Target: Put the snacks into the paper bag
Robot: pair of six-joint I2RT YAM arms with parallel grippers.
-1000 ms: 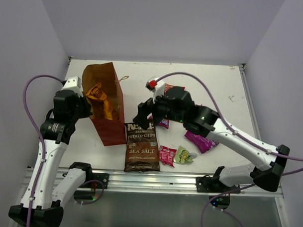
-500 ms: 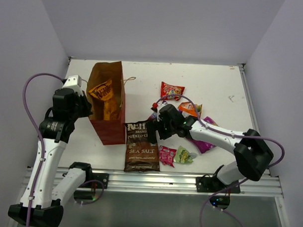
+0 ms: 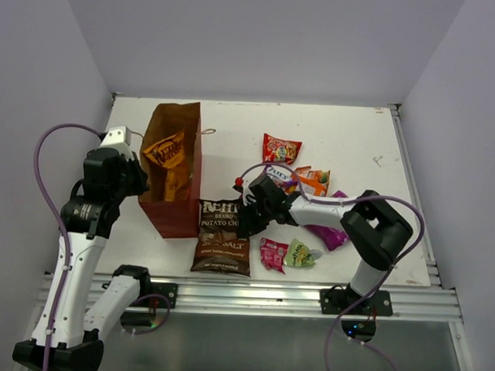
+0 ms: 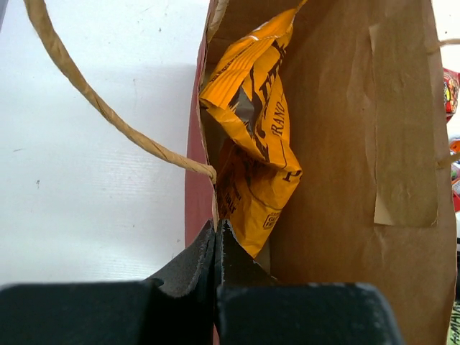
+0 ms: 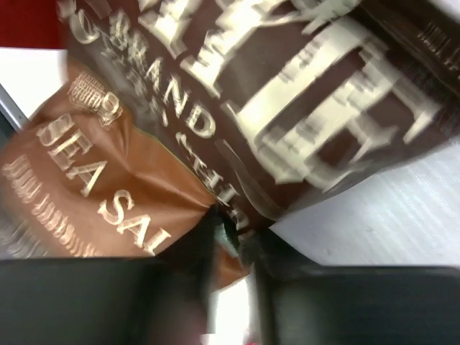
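Left hand (image 4: 215, 228) was pinched shut on the paper bag (image 4: 338, 144) rim, propping its mouth open. Right hand (image 5: 226, 233) had clamped the dark-brown chip bag (image 5: 287, 108) by its edge, presumably to load it.

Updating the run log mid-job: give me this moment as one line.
left hand: shut on paper bag rim | right hand: gripping dark-brown chip bag edge | in bag: orange chip bag

Brown chip bag (image 5: 144, 180): "BRAND", "SEA SALT".
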